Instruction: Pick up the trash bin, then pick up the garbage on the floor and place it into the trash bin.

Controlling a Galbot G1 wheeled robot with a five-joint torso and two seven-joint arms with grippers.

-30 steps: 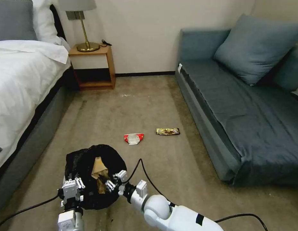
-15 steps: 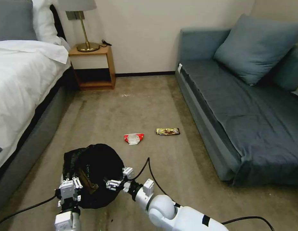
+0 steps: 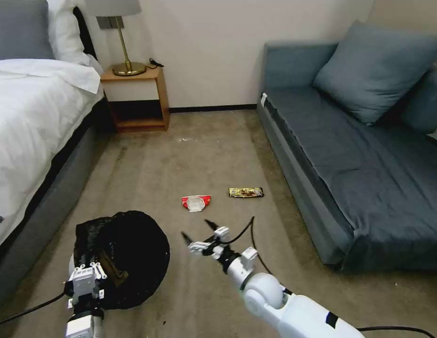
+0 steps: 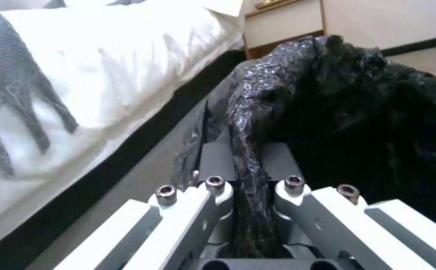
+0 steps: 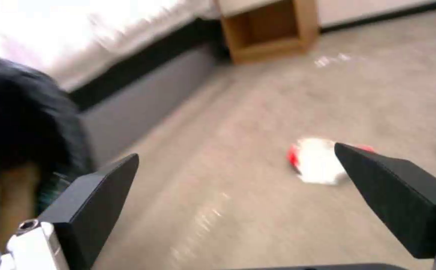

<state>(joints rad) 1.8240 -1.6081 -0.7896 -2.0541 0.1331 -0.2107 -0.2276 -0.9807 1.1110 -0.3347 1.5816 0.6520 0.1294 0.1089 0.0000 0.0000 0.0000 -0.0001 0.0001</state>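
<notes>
Black crinkled liner marks our trash bin (image 3: 122,258), its rim clamped in our left pincer (image 3: 84,277). Our right pincer (image 3: 199,233) hovers wide open, empty — we judge it must descend onto the red-and-white wrapper (image 3: 196,202) — snack bar wrapper (image 3: 246,192) beyond.

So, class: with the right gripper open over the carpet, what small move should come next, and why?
Probably advance the open right gripper toward the red-and-white wrapper, the nearest litter on the carpet. The left gripper is shut on the trash bin.
</notes>
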